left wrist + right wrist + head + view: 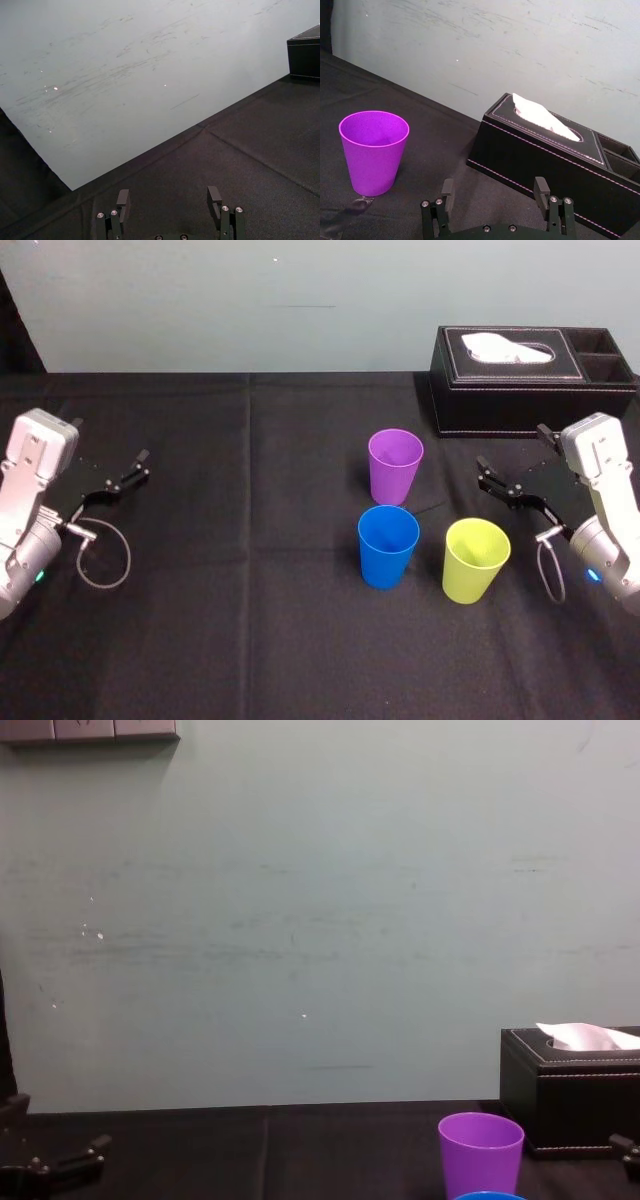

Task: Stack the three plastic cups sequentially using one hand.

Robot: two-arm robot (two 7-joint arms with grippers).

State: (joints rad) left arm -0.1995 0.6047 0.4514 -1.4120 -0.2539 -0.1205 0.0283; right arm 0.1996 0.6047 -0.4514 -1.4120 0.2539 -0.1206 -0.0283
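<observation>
Three cups stand upright and apart on the black tablecloth: the purple cup (396, 465) (373, 150) (480, 1150) farthest back, the blue cup (388, 545) in front of it, the yellow-green cup (476, 560) to the blue one's right. My right gripper (512, 450) (494, 187) hovers open and empty to the right of the purple cup, level with it and pointing to the back left. Far off at the table's left side, my left gripper (138, 465) (168, 197) is open with nothing between its fingers.
A black tissue box (530, 380) (545, 160) (570, 1095) stands at the back right, just behind the right gripper. A pale wall runs along the table's far edge. Bare black cloth lies between the left arm and the cups.
</observation>
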